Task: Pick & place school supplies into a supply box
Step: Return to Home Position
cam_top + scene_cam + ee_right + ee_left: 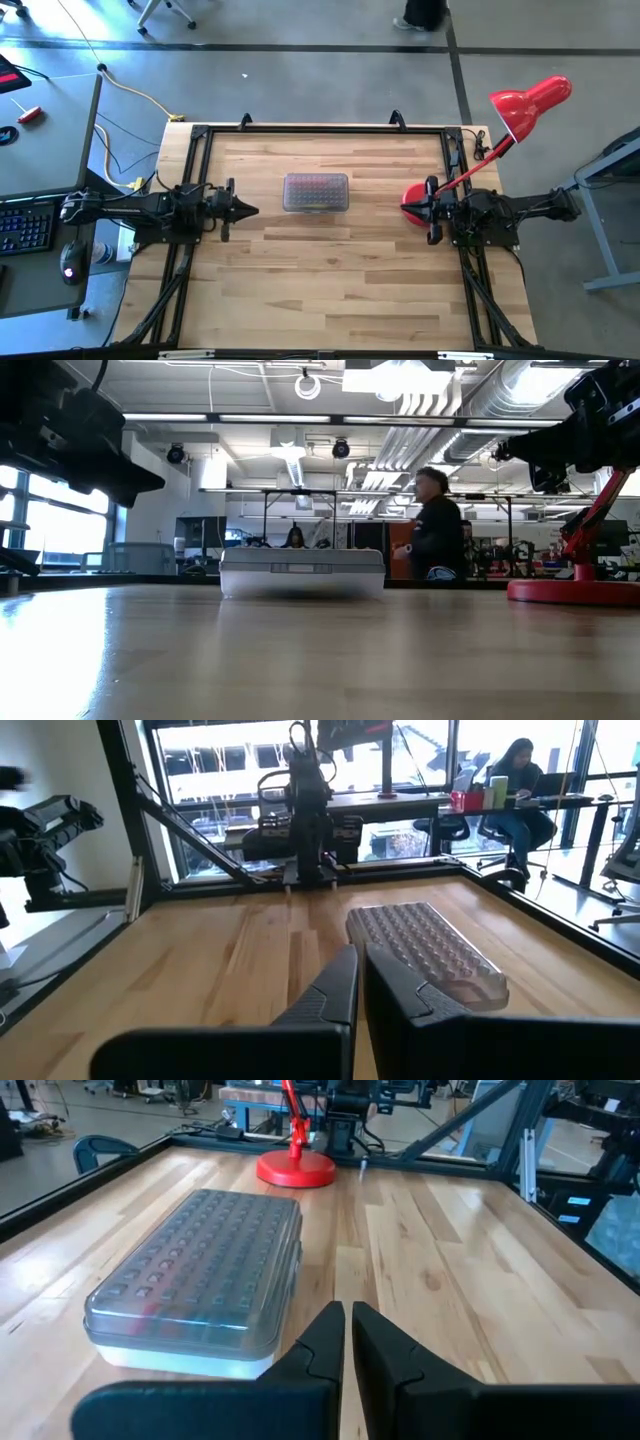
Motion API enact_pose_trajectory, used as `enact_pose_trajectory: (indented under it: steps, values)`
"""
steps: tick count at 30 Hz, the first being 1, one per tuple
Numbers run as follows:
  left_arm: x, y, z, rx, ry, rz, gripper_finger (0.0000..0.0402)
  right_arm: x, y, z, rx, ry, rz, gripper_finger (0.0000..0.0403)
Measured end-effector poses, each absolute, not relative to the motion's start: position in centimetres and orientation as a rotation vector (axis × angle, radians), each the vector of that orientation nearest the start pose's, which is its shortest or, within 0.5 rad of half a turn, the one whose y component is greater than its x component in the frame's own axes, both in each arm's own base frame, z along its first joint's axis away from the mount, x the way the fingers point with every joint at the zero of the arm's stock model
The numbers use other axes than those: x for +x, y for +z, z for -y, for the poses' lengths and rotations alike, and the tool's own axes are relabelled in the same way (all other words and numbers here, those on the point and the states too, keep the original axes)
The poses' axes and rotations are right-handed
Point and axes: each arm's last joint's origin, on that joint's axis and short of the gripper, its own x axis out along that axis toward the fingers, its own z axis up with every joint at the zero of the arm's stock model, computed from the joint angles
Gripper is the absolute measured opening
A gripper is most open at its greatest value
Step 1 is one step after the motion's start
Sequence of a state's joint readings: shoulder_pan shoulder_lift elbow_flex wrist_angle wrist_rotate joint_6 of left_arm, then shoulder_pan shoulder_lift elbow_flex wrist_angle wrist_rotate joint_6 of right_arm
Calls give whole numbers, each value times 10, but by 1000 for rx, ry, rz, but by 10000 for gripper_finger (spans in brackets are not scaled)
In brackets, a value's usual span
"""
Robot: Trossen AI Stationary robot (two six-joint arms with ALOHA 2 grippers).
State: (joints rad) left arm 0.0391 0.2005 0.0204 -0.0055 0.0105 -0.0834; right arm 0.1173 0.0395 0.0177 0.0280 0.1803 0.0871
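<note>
The supply box (316, 192) lies flat on the table's far middle, its dimpled greyish lid closed; it also shows in the low view (302, 573), the left wrist view (200, 1275) and the right wrist view (425, 950). Pink and other colours show faintly through the lid; no loose supplies show on the table. My left gripper (252, 210) hovers left of the box, slightly open and empty (348, 1342). My right gripper (406, 208) hovers right of the box, by the lamp base, shut and empty (360, 982).
A red desk lamp stands with its round base (416, 196) at the table's right, its arm and shade (530, 102) reaching past the far right corner. A black frame rail (320, 128) borders the table. A person (435, 525) shows in the room behind.
</note>
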Motion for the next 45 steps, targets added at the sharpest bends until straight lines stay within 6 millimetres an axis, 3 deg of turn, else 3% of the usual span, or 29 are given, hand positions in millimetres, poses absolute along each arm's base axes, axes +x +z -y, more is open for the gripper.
enact_pose_trajectory:
  steps: [10,22,45]
  values:
    - [107,156,-2,-86,14,-161,53,99,169,-6,88,-63,9,0]
    - [97,173,0,-83,-6,47,49,99,169,-6,89,-63,13,0]
    - [97,169,0,-84,-2,6,49,99,170,-6,90,-63,21,0]
